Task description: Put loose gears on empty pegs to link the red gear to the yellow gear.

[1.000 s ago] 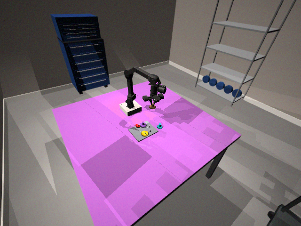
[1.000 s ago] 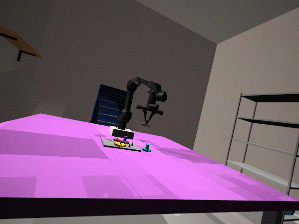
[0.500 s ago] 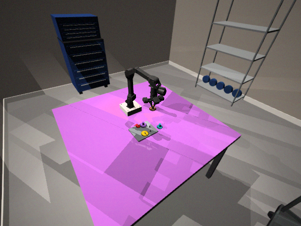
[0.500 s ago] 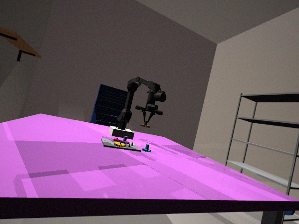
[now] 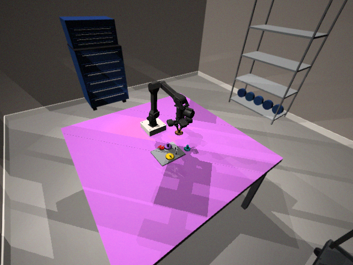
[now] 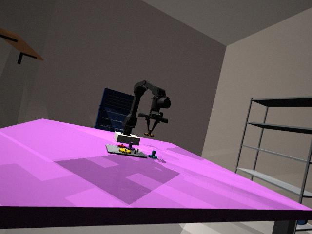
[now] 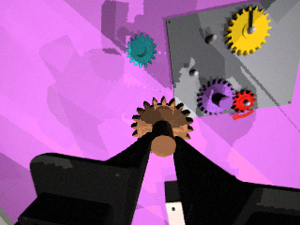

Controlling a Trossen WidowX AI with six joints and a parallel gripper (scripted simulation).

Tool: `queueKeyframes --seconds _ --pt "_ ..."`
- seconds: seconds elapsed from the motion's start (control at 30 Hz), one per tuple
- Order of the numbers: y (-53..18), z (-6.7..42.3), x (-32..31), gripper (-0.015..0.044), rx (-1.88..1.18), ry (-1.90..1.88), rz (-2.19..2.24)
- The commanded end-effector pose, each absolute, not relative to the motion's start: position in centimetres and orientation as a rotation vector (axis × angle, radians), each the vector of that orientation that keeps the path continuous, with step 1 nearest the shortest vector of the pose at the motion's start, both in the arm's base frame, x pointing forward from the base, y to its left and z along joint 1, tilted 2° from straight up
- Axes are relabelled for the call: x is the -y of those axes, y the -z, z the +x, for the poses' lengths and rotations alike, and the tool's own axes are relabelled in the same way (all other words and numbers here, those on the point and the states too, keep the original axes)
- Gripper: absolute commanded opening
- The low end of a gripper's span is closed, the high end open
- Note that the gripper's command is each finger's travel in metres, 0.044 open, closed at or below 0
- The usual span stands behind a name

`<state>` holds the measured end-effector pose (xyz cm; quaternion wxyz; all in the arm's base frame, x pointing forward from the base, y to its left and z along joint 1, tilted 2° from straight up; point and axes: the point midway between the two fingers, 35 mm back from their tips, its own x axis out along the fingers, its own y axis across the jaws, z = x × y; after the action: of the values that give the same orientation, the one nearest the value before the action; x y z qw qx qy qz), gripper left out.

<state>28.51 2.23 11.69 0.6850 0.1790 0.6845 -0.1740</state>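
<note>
While the gripper (image 5: 178,130) (image 6: 149,130) (image 7: 162,138) pinches the brown gear (image 5: 178,132) (image 6: 148,134) (image 7: 161,117) by its upright hub, w/ the toothed disc below the fingertips, the arm (image 5: 154,101) (image 6: 136,106) holds it up in the air, above the pink table (image 5: 128,176) (image 6: 87,196) (image 7: 84,136) & off to one side of the grey board (image 5: 162,160) (image 6: 112,148) (image 7: 187,47); purple gear (image 5: 167,146) (image 6: 130,147) (image 7: 215,97) sits on the board right beside the small red gear (image 5: 161,147) (image 6: 121,146) (image 7: 244,101), teeth at or v. near each other in the wrist view; its hub sticks up; red arrow (image 7: 244,115) curves next to the red gear, near the board's edge.

Yellow gear w/ black stripe (image 5: 170,156) (image 6: 124,150) (image 7: 248,30) is on the board too, well apart from the purple one; two bare pegs, one nearer the purple gear (image 7: 193,72) & one nearer the yellow (image 7: 211,38), stand between them, so the chain has a gap; teal gear (image 5: 187,148) (image 6: 153,154) (image 7: 141,50) stands on the table just beside the board, hub up, not touching it; arm's white base (image 5: 144,128) (image 6: 119,138) (image 7: 175,217) is on the table behind the board in the exterior view.
</note>
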Motion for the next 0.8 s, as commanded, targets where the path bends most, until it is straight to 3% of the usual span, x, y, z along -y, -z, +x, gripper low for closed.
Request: queueKeyframes --seconds 0.0,0.77 --pt "-10.8 29.1 -1.2 0.0000 -1.535 0.391 0.397" --pt "-7.0 31.3 4.2 0.0000 -1.531 0.393 0.393"
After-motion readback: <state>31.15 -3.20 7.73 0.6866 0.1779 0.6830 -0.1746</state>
